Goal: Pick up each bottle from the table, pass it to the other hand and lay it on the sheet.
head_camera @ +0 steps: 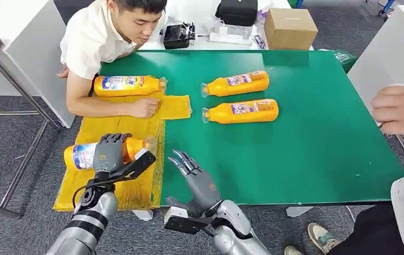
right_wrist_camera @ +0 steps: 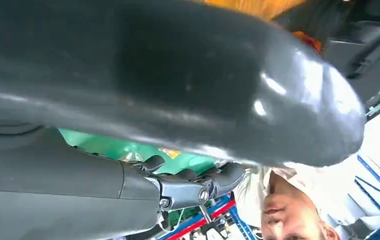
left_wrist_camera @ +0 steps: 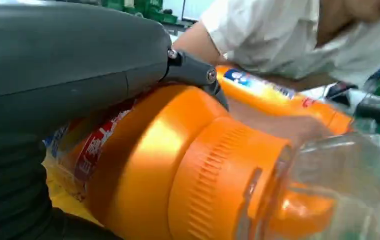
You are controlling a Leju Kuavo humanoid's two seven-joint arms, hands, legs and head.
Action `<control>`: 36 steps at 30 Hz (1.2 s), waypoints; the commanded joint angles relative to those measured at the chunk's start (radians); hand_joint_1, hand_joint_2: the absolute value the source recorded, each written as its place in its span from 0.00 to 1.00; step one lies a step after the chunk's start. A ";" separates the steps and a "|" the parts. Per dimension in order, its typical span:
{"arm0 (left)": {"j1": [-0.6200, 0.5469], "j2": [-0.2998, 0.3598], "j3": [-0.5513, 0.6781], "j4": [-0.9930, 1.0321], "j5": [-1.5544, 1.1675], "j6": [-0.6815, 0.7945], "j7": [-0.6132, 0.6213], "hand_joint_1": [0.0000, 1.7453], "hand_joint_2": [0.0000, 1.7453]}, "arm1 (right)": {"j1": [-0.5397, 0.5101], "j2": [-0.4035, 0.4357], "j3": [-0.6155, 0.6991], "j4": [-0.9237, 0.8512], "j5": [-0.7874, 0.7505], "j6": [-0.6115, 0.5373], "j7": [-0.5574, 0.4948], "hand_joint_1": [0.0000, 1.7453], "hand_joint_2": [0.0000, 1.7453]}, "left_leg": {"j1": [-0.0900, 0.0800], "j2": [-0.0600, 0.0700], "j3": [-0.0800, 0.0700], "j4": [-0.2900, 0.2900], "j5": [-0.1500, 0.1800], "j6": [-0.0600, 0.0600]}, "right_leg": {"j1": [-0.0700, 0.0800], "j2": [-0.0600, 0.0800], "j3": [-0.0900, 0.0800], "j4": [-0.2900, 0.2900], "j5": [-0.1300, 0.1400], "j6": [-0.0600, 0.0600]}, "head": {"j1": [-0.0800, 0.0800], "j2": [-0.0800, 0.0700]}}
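Observation:
My left hand (head_camera: 109,153) grips an orange bottle (head_camera: 82,155) with a blue-and-white label, low over the yellow sheet (head_camera: 109,127); I cannot tell if the bottle touches the sheet. In the left wrist view the bottle (left_wrist_camera: 178,165) fills the frame under my left hand (left_wrist_camera: 53,65), its clear cap end nearest. A second bottle (head_camera: 128,85) lies on the sheet's far end. Two more bottles (head_camera: 235,83) (head_camera: 241,111) lie side by side on the green table (head_camera: 306,138). My right hand (head_camera: 193,178) is open, fingers spread, above the table's near edge, right of the held bottle.
A person leans over the table's far-left corner, forearm and hand (head_camera: 144,108) resting on the sheet. Another person's hand (head_camera: 399,111) hovers at the right edge. A cardboard box (head_camera: 290,27) and black gear (head_camera: 236,11) stand behind the table.

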 commanded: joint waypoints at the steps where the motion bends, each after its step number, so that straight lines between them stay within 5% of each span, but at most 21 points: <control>1: -0.149 0.001 -0.045 0.326 -0.144 -0.077 0.104 1.00 1.00 | 0.006 0.007 -0.040 0.042 -0.005 -0.001 -0.021 0.00 0.00 | 0.000 0.000 0.002 -0.001 0.001 0.000 | 0.000 -0.002 0.002 -0.001 0.000 -0.001 | 0.000 0.000; 4: -0.157 -0.031 -0.004 0.373 -0.091 -0.185 0.066 1.00 1.00 | 0.015 0.010 -0.057 0.055 -0.011 -0.004 -0.027 0.00 0.00 | -0.001 0.000 0.003 -0.002 0.001 0.000 | 0.000 -0.002 0.003 -0.001 0.000 -0.001 | 0.000 0.000; 5: -0.153 -0.039 0.012 0.375 -0.058 -0.219 0.035 0.85 1.00 | 0.018 0.009 -0.063 0.062 -0.013 -0.008 -0.031 0.00 0.00 | -0.001 -0.001 0.003 -0.002 0.001 0.000 | 0.000 -0.002 0.003 -0.001 0.000 0.000 | 0.000 0.000; 6: -0.151 -0.040 0.015 0.376 -0.043 -0.241 0.019 0.31 1.00 | 0.019 0.009 -0.066 0.069 -0.017 -0.010 -0.037 0.00 0.00 | -0.001 -0.001 0.005 -0.002 0.001 0.000 | -0.001 -0.003 0.004 -0.001 0.000 -0.001 | 0.000 0.000; 7: -0.150 -0.041 0.015 0.377 -0.026 -0.267 0.002 0.04 1.00 | 0.018 0.009 -0.070 0.081 -0.021 -0.017 -0.046 0.00 0.00 | -0.001 -0.002 0.005 -0.002 0.001 0.000 | -0.001 -0.003 0.005 -0.002 0.000 0.000 | 0.000 0.000; 8: -0.152 -0.044 0.024 0.381 0.000 -0.294 -0.009 0.00 1.00 | 0.016 0.010 -0.073 0.092 -0.027 -0.022 -0.054 0.00 0.00 | -0.001 -0.003 0.006 -0.003 0.001 0.000 | -0.001 -0.005 0.006 -0.002 0.000 -0.001 | 0.000 0.000; 16: -0.159 -0.046 0.043 0.386 0.048 -0.348 -0.034 0.00 1.00 | 0.015 0.013 -0.075 0.103 -0.035 -0.023 -0.063 0.00 0.00 | -0.001 -0.003 0.010 -0.003 0.002 0.001 | -0.001 -0.005 0.011 -0.002 0.000 0.000 | 0.001 0.000; 22: -0.129 -0.066 0.131 0.311 0.391 -0.616 -0.233 0.00 1.00 | 0.001 0.015 -0.064 0.173 -0.077 -0.063 -0.102 0.00 0.00 | -0.002 -0.005 0.011 -0.004 0.003 0.002 | -0.002 -0.007 0.012 -0.002 0.001 -0.001 | 0.000 0.000; 28: -0.037 0.001 -0.086 -0.008 0.656 -0.606 -0.218 0.00 1.00 | 0.012 0.000 -0.064 0.174 -0.108 -0.095 -0.115 0.00 0.00 | -0.003 -0.005 0.010 -0.004 0.004 0.002 | -0.002 -0.009 0.012 -0.002 0.002 -0.001 | 0.000 0.000; 33: 0.183 0.005 -0.060 -0.451 1.022 -0.585 -0.252 0.00 1.00 | 0.063 -0.034 -0.098 0.084 -0.108 -0.138 -0.103 0.00 0.00 | -0.003 -0.005 0.009 -0.004 0.003 0.002 | -0.002 -0.011 0.010 -0.002 0.000 -0.001 | 0.000 0.000; 36: 0.249 0.002 -0.041 -0.534 1.195 -0.626 -0.284 0.00 1.00 | 0.075 -0.045 -0.120 0.056 -0.099 -0.158 -0.095 0.00 0.00 | -0.002 -0.005 0.005 -0.001 0.002 0.002 | -0.001 -0.010 0.007 0.000 -0.001 0.000 | -0.001 0.000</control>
